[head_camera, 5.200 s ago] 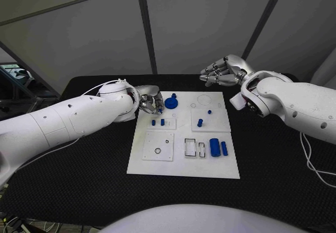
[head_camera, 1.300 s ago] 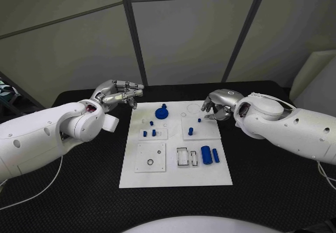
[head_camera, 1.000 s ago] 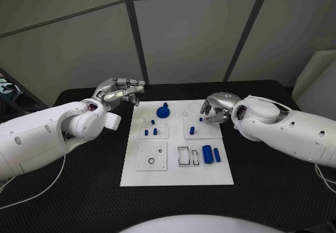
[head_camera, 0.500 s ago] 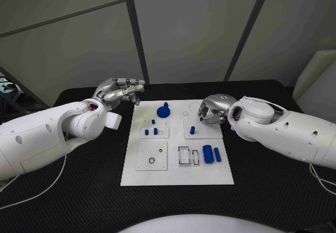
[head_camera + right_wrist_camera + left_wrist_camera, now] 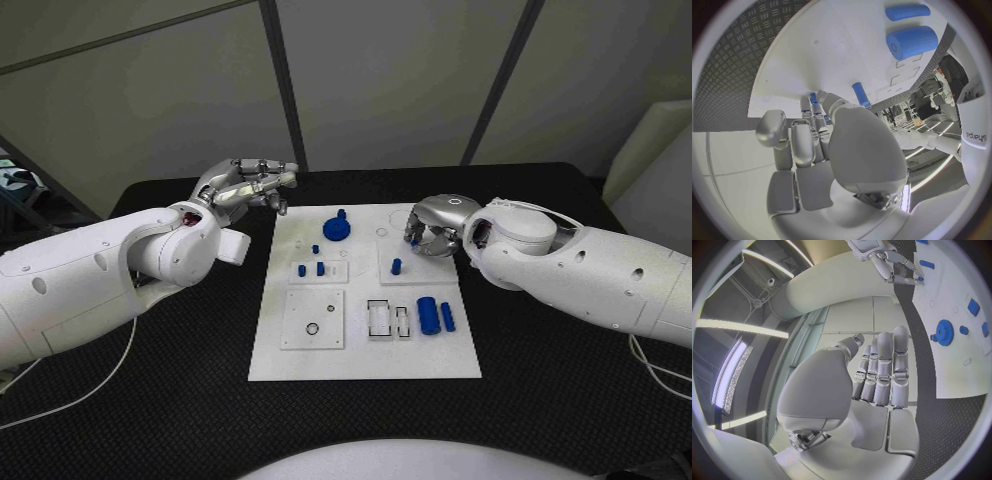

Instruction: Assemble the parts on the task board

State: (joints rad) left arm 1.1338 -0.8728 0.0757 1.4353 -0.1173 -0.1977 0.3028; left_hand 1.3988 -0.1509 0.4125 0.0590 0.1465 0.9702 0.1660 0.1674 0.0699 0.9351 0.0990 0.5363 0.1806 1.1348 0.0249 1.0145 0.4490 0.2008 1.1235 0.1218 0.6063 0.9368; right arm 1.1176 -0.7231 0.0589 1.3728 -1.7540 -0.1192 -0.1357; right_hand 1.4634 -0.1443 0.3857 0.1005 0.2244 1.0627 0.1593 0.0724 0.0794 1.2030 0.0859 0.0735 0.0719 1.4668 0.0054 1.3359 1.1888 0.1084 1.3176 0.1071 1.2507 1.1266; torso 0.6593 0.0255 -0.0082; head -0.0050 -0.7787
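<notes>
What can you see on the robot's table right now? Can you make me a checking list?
Surface: black table, covered with a dark mat.
Job's things: white task board in the middle; blue gear, small blue pegs, a thick blue cylinder with a thinner blue bar beside it.
Clutter: nothing seen.
Hands: left hand raised off the board's far left corner, holding nothing; right hand down over the board's far right part, its grip cannot be told.
Cables: white cable by the right arm.
Surroundings: grey wall panels.

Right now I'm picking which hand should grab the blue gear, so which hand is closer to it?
Left, narrowly. The left hand hovers off the board's far left corner, beside the blue gear. The right hand is over the board's far right part, across from it.
</notes>
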